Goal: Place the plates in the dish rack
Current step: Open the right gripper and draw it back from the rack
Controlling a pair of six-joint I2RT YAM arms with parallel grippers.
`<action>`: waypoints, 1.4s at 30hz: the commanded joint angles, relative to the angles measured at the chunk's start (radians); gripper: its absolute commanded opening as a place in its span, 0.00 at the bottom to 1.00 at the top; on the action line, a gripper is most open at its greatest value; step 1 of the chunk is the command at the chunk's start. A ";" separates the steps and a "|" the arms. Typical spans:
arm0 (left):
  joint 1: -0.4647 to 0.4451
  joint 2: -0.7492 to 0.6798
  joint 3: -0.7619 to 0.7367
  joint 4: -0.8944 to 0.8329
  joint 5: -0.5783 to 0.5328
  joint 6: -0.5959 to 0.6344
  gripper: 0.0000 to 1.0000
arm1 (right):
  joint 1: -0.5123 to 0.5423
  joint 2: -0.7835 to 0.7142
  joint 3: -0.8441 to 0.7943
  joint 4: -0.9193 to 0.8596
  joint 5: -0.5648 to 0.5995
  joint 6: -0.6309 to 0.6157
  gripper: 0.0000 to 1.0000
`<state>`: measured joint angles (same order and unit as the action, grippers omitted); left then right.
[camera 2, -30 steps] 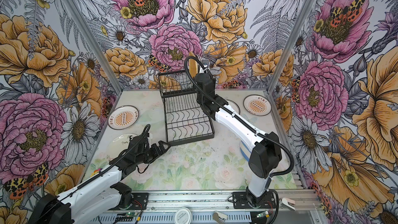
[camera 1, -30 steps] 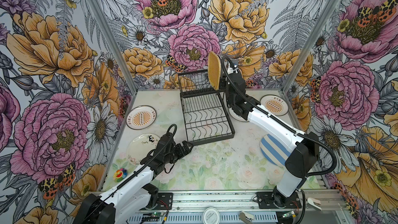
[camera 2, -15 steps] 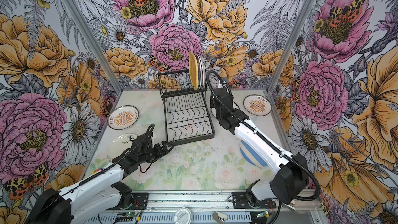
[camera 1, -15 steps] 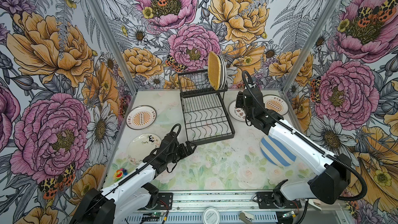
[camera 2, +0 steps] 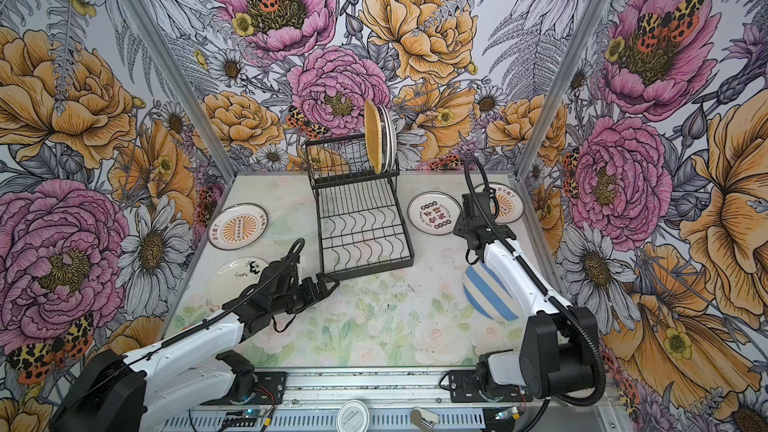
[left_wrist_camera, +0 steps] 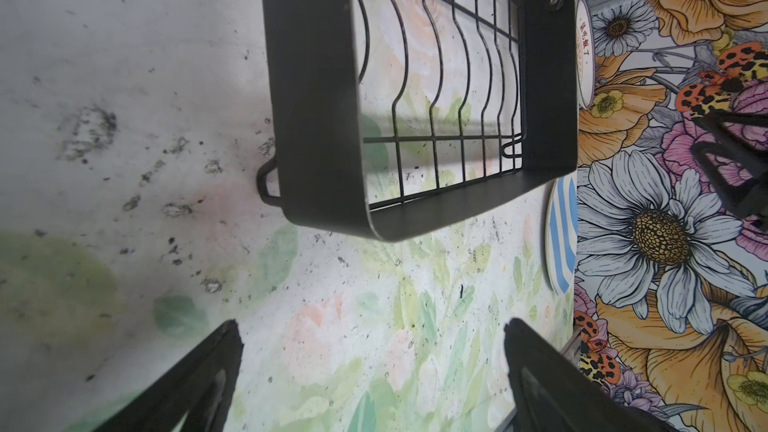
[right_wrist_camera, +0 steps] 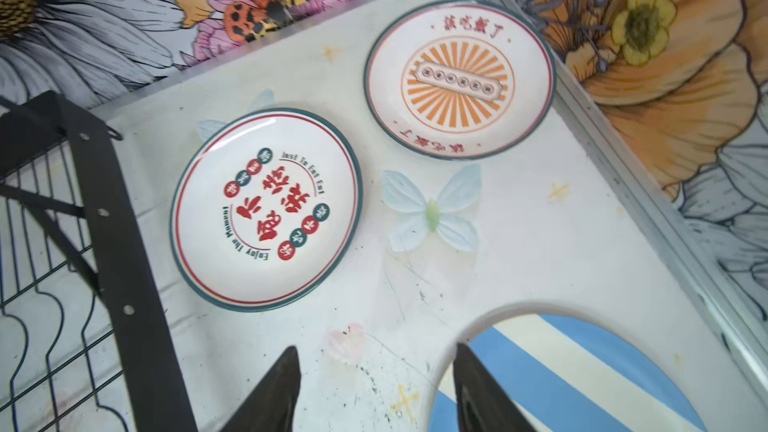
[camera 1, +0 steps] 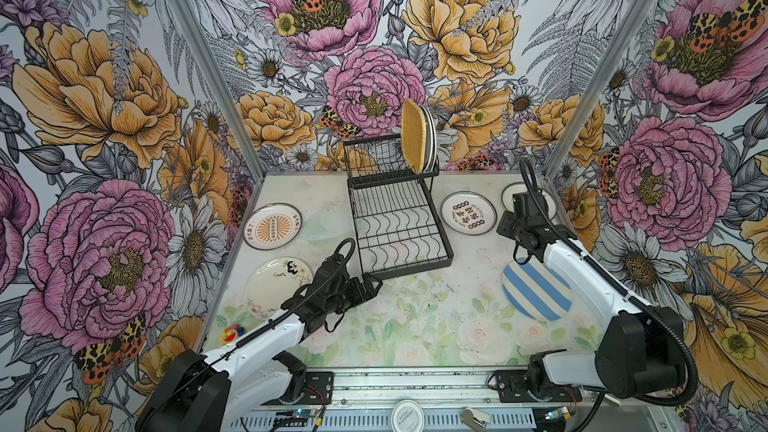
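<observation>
The black wire dish rack (camera 1: 409, 273) (camera 2: 365, 265) stands mid-table. In its raised tier a yellow woven plate (camera 1: 413, 135) stands on edge with white plates (camera 1: 431, 135) behind it. Flat on the table lie two sunburst plates (camera 1: 272, 227) (right_wrist_camera: 459, 76), a plate with black marks (camera 1: 278, 286), a Chinese-character plate (camera 1: 468, 214) (right_wrist_camera: 266, 209) and a blue-striped plate (camera 1: 536, 290) (right_wrist_camera: 561, 376). My left gripper (camera 1: 376, 282) (left_wrist_camera: 372, 326) is open and empty by the rack's near left corner. My right gripper (camera 1: 509, 228) (right_wrist_camera: 376, 361) is open and empty above bare table, beside the blue-striped plate's rim.
Flowered walls close in the back, left and right. A small colourful toy (camera 1: 232, 335) lies at the front left. A round white lid (camera 1: 408, 415) sits on the metal rail in front of the table.
My right gripper has let go at the rack's raised tier, opened, and pulled back to the right and down, near the blue-striped plate. The left gripper edged slightly toward the rack.
</observation>
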<state>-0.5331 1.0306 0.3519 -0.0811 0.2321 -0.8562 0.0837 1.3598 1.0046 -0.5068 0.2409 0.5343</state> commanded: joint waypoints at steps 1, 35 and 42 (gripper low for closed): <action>-0.008 0.003 0.025 0.030 0.008 0.025 0.99 | -0.072 0.036 -0.004 -0.040 -0.042 0.041 0.68; -0.028 0.029 0.047 0.057 0.029 0.030 0.99 | -0.605 0.339 -0.027 0.036 -0.331 -0.040 0.83; -0.027 0.032 0.050 0.054 0.033 0.033 0.99 | -0.604 0.302 -0.084 0.007 -0.383 -0.034 0.83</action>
<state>-0.5545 1.0695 0.3733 -0.0502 0.2481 -0.8528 -0.5186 1.6890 0.9527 -0.4782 -0.0986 0.5037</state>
